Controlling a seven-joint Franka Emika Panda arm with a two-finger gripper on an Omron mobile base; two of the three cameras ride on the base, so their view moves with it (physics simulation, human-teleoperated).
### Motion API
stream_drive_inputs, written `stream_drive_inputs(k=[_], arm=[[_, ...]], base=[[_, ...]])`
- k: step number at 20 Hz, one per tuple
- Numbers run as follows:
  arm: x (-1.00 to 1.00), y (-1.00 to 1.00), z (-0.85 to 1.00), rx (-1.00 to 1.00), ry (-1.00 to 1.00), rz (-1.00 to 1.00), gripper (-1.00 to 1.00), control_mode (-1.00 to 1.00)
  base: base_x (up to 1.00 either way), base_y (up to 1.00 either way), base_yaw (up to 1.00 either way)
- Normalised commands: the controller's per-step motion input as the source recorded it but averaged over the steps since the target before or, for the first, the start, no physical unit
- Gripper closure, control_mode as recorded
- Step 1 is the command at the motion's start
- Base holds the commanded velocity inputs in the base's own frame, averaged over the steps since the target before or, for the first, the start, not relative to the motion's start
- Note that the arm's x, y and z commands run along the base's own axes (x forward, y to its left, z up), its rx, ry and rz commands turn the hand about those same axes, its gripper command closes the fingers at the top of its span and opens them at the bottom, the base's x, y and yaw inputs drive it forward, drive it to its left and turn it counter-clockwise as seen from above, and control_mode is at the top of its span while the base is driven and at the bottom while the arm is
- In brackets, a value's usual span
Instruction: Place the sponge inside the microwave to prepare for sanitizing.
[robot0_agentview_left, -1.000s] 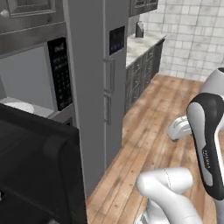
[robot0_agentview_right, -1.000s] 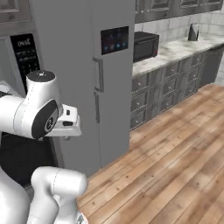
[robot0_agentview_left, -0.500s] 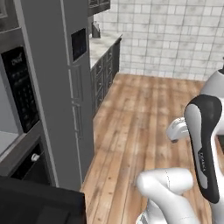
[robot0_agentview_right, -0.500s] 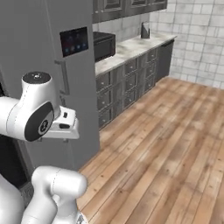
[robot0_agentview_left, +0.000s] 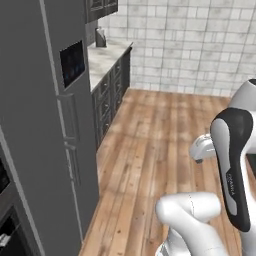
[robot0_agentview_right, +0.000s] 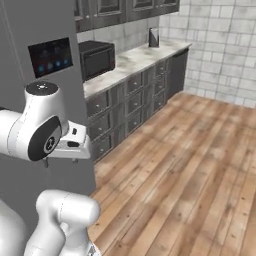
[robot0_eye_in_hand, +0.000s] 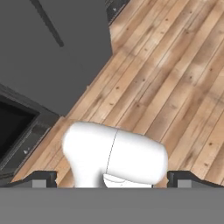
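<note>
Gripper (robot0_eye_in_hand: 112, 177) spread wide, holding nothing, over wood floor (robot0_agentview_left: 165, 125). Sponge's position can't be told. Grey fridge (robot0_agentview_left: 45, 125) left; marble bench (robot0_agentview_right: 135, 60) carries black toaster oven (robot0_agentview_right: 97, 59); tiled wall (robot0_agentview_left: 200, 45).

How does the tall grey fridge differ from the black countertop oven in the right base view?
The fridge is a tall, plain grey unit standing on the floor; the countertop oven is a small black box sitting on the pale counter. The fridge door carries a dark touchscreen panel with small lit icons; the oven front shows a dark window instead. Both stand against the same wall, side by side.
</note>
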Motion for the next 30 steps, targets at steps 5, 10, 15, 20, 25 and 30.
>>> stream_drive_inputs(k=[5,10,15,20,25,30], arm=[[0.00,0.00,0.00,0.00,0.00,0.00,-1.00,1.00],[0.00,0.00,0.00,0.00,0.00,0.00,-1.00,1.00],[0.00,0.00,0.00,0.00,0.00,0.00,-1.00,1.00],[0.00,0.00,0.00,0.00,0.00,0.00,-1.00,1.00],[0.00,0.00,0.00,0.00,0.00,0.00,-1.00,1.00],[0.00,0.00,0.00,0.00,0.00,0.00,-1.00,1.00]], base=[[0.94,-0.21,0.02],[0.94,-0.20,0.03],[0.94,-0.14,0.10],[0.92,-0.01,0.25],[0.83,0.00,0.38],[0.78,0.00,0.44]])
